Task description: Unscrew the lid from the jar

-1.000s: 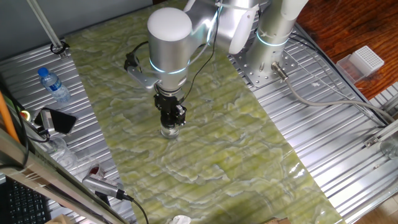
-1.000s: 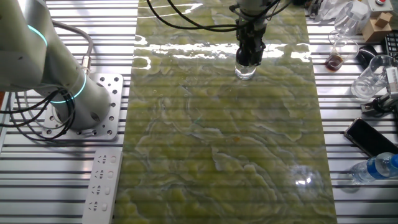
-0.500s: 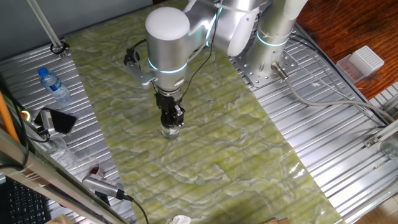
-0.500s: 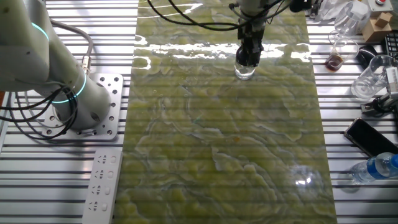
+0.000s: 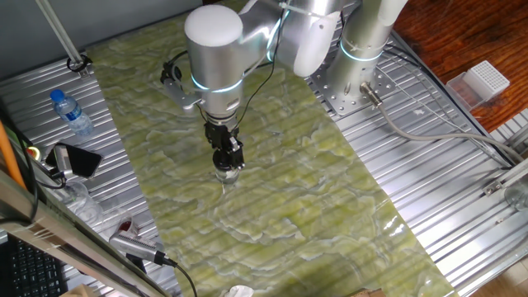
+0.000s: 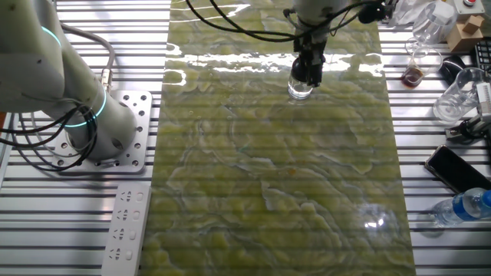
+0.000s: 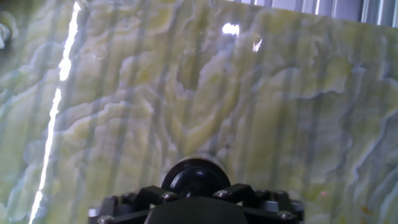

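Black lid (image 7: 195, 177) sits directly under the tool (image 5: 228, 162), coaxial with it; tool pinches the lid. Clear jar (image 6: 300, 90) stands upright on the green marbled worktop (image 6: 268, 192), vertical axis, so rotation about that axis frees it.

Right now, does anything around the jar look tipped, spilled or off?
Nothing stands out. The jar stands upright on the green mat, with the claw down over the lid. No spill shows around it.
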Robot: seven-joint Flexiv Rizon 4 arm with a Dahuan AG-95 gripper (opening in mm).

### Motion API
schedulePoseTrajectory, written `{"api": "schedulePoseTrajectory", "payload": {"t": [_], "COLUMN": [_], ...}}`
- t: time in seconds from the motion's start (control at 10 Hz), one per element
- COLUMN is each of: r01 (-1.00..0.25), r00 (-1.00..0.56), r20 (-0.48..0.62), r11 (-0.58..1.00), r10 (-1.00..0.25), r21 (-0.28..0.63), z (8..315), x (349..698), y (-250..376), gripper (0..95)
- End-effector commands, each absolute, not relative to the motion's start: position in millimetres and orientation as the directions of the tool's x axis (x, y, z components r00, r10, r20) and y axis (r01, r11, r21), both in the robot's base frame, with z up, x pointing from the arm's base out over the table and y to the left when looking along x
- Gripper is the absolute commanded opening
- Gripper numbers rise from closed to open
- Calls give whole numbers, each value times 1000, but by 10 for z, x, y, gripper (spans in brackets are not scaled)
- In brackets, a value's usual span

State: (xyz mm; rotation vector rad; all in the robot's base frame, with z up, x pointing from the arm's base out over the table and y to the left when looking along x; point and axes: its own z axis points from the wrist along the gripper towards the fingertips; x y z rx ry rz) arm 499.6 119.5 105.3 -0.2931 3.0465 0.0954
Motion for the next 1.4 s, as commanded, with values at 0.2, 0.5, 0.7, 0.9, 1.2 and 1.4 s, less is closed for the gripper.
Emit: {"api": "schedulePoseTrajectory", "payload": {"t": [0.2, 0.5, 0.7, 0.9, 1.2, 1.4], "r01": [-214, -222, -213, -237, -262, -273], "r00": [-977, -975, -977, -971, -964, -960], "r20": [-31, -13, 2, 13, 38, 46], "r11": [975, 973, 975, 970, 963, 961], "r10": [-212, -222, -214, -238, -265, -275], "r21": [58, 60, 59, 53, 60, 50], "z": [1137, 1152, 1183, 1225, 1286, 1276], "x": [5012, 5013, 5018, 5029, 5161, 5226], "y": [1211, 1211, 1211, 1185, 1134, 1147], "gripper": [950, 950, 950, 950, 950, 950]}}
